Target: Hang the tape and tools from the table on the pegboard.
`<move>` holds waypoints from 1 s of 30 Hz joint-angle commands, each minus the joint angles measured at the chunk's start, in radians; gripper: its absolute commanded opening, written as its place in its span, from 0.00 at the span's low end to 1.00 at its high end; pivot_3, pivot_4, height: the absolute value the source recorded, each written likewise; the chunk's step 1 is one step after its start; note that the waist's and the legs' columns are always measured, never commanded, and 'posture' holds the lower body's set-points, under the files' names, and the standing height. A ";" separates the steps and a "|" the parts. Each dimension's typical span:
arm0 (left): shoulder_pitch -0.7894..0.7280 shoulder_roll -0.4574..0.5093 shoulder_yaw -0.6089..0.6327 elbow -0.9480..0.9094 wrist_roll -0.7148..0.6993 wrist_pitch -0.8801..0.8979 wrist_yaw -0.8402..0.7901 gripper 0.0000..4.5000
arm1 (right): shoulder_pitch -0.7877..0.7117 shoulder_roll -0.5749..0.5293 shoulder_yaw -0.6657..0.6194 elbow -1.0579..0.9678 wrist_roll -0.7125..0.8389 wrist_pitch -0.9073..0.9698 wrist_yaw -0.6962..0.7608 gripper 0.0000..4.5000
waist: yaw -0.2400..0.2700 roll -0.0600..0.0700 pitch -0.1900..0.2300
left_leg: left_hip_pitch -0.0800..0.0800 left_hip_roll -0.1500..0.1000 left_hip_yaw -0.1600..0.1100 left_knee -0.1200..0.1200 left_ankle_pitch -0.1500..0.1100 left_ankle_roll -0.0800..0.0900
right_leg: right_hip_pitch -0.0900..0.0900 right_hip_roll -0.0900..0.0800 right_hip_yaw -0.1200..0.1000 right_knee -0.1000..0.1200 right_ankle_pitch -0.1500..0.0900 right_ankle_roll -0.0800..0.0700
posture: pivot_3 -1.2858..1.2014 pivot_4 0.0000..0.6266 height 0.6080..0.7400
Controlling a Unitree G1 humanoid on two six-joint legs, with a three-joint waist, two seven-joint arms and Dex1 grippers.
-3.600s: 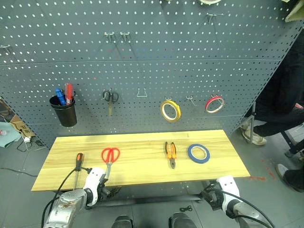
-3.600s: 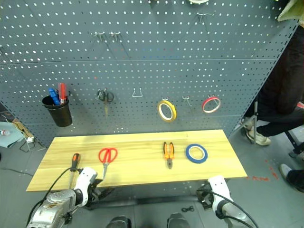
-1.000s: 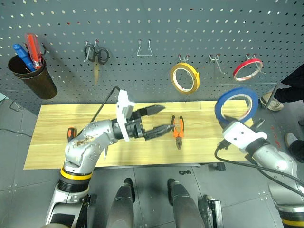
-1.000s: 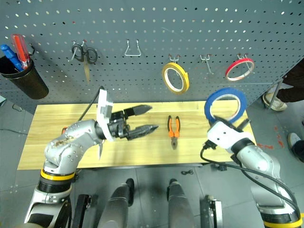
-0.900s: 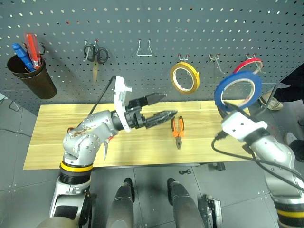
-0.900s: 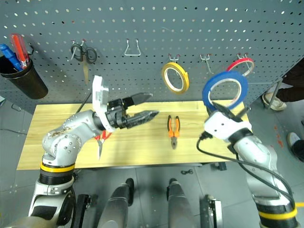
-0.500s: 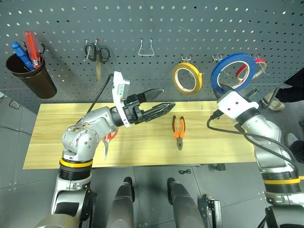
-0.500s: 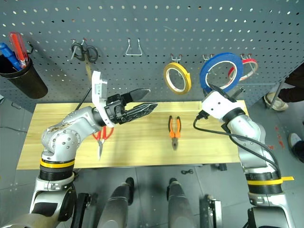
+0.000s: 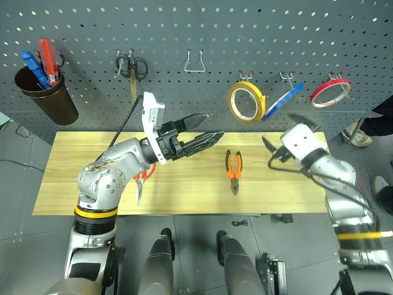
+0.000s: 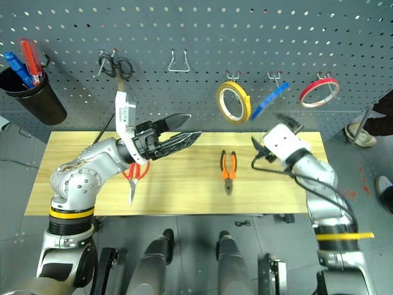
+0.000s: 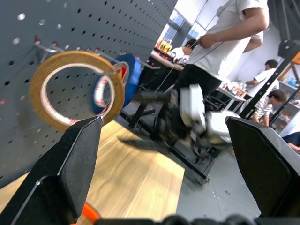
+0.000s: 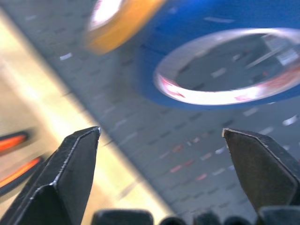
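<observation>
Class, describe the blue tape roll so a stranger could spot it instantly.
Start at the dark grey perforated pegboard behind the light wooden table. Three tape rolls hang along its right part. The thin blue tape roll hangs on the middle hook, tilted nearly edge-on, between the yellow tape roll and the thin red tape roll.

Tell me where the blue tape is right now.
In the head views the blue tape hangs on a pegboard hook, between the yellow roll and the red roll, above the open right gripper.
</observation>
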 commanded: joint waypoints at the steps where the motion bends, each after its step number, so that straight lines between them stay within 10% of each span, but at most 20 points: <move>1: 0.044 0.047 -0.013 -0.045 0.026 -0.031 -0.052 1.00 | 0.117 0.035 -0.020 -0.185 0.056 0.134 0.013 0.99 | -0.002 0.000 0.000 | 0.000 0.000 0.000 0.000 0.000 0.000 | 0.000 0.000 0.000 0.000 0.000 0.000 | 0.54 0.65 1.00; 15: 0.422 0.332 -0.046 -0.098 0.193 -0.161 -0.264 1.00 | -0.074 0.377 0.078 -0.309 0.215 1.202 -0.077 0.99 | -0.019 0.000 0.000 | -0.008 0.002 -0.001 0.000 0.003 -0.003 | -0.013 0.002 0.000 0.005 0.001 -0.006 | 0.56 0.65 1.00; 30: 0.510 0.347 0.067 -0.180 0.121 -0.092 -0.200 1.00 | -0.381 0.456 0.032 0.161 0.215 1.148 -0.215 0.99 | 0.015 0.000 0.001 | -0.013 0.003 -0.002 -0.002 0.003 -0.003 | -0.017 0.002 -0.002 0.003 0.002 -0.005 | 0.59 0.67 1.00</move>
